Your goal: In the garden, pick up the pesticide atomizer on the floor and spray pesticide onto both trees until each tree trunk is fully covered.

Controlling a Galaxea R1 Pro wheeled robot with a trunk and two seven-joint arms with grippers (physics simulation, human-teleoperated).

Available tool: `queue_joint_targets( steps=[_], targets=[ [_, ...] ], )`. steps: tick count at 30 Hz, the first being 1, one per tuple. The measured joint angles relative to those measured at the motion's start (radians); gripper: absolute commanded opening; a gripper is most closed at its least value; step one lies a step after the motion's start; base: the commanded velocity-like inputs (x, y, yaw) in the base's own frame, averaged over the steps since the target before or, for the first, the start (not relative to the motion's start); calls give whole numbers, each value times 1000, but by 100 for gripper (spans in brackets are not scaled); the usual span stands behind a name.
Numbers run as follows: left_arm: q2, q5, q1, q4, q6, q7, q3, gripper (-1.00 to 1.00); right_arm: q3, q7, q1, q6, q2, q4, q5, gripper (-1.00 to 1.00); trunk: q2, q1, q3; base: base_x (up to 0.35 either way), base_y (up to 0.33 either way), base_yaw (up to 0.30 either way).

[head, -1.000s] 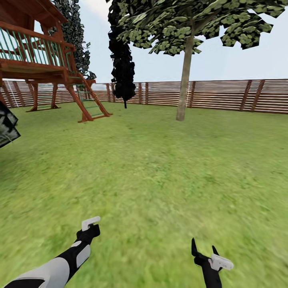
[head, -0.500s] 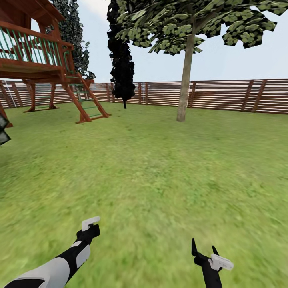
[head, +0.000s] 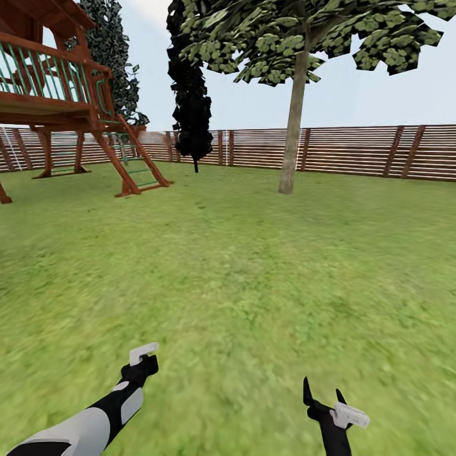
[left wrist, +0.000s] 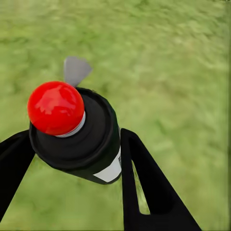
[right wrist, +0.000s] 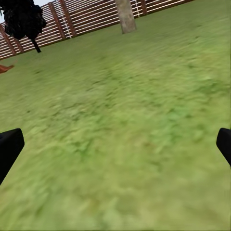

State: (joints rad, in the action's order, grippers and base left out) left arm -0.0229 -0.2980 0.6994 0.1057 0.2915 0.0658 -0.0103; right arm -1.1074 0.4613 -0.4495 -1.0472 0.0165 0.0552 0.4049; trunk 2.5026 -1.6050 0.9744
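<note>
My left gripper (left wrist: 72, 139) is shut on the pesticide atomizer (left wrist: 91, 139), a black bottle with a white label, a red knob on top and a grey trigger. In the head view the left gripper (head: 144, 362) hangs low over the grass floor (head: 240, 278) with its own pale camera mount sticking up. My right gripper (head: 322, 391) is open and holds nothing; its fingertips (right wrist: 9, 144) frame bare lawn. One tree trunk (head: 292, 126), pale grey-brown and straight, rises far ahead near the fence, and the right wrist view catches the trunk's base (right wrist: 126, 14).
A brown slat fence (head: 367, 152) closes the far side. A black conifer (head: 190, 95) stands left of the tree. A red-brown wooden play tower with a ladder (head: 69, 101) occupies the far left. Open lawn lies between me and the tree.
The whole view has shifted: the play tower slid left and a dark object at the left edge dropped out of sight. Both arms hold the same pose.
</note>
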Motion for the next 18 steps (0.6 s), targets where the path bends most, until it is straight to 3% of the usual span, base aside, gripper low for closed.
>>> queue_joint_targets(
  steps=[18],
  targets=[
    [1,0,0,0,0,0,0,-100,0,0,0,0,0,0,0,100,0,0,0,335,-118,0]
  ],
)
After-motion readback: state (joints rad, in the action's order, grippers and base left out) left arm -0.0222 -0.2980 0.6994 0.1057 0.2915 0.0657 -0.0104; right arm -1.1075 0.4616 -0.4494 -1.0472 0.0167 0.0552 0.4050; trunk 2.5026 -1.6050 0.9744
